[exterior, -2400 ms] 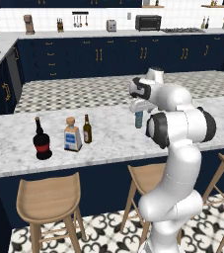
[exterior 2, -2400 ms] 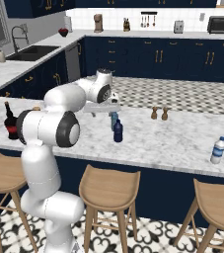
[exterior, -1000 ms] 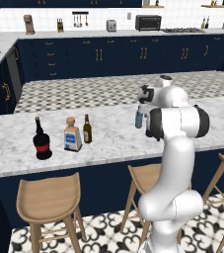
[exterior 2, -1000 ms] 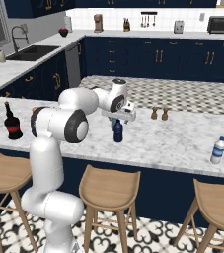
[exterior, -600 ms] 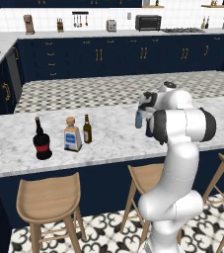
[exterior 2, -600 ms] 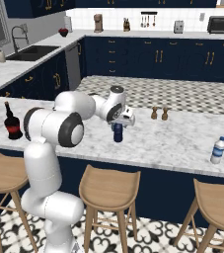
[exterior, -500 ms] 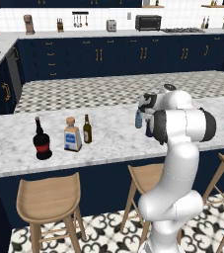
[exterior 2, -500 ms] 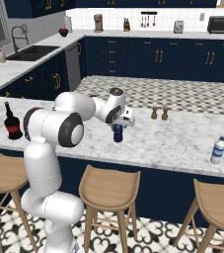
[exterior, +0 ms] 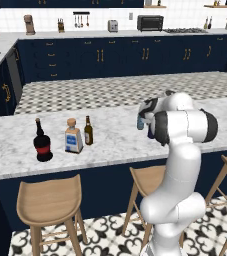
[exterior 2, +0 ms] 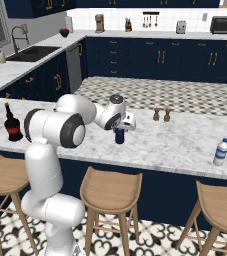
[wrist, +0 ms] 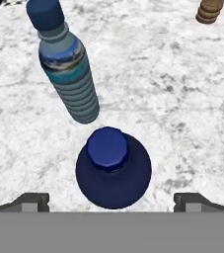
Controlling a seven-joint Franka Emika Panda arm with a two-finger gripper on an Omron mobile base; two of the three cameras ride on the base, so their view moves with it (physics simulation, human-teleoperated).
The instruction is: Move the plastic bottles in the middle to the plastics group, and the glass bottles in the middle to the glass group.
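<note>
- We see the gripper [wrist: 111,201] spread wide and holding nothing, poised straight above the stubby navy bottle [wrist: 113,168]; its two fingertips stand on either side of the bottle's body, apart from it.
- That navy bottle stands upright mid-counter [exterior 2: 185,145]. The slim light-blue bottle [wrist: 64,62] stands just beside it, near but apparently not touching.
- The amber beer-style bottle [exterior: 88,131] is over by the glass group — just beside the square corked bottle [exterior: 73,137], with the black round-bellied bottle [exterior: 42,142] a little further along.
- The plastics group's pale bottle [exterior 2: 220,152] stands well apart, toward the far end of the counter.
- Risk one: on the way down, we judge a fingertip could clip the slim bottle — it is tall and narrow, so a nudge would likely tip it and send it rolling.
- Risk two: the navy bottle is round and smooth; closing off-centre could squeeze it sideways out of the jaws.
- Risk three: gripping only the cap [wrist: 107,149] may let the bottle swing or slip during the long carry.
- Two small brown shakers [exterior 2: 161,115] stand further back, probably clear of the path.
- Labels: the slim bottle wears a blue-and-teal band, the square one a blue label, the black one a red label — no writing is legible on any.
</note>
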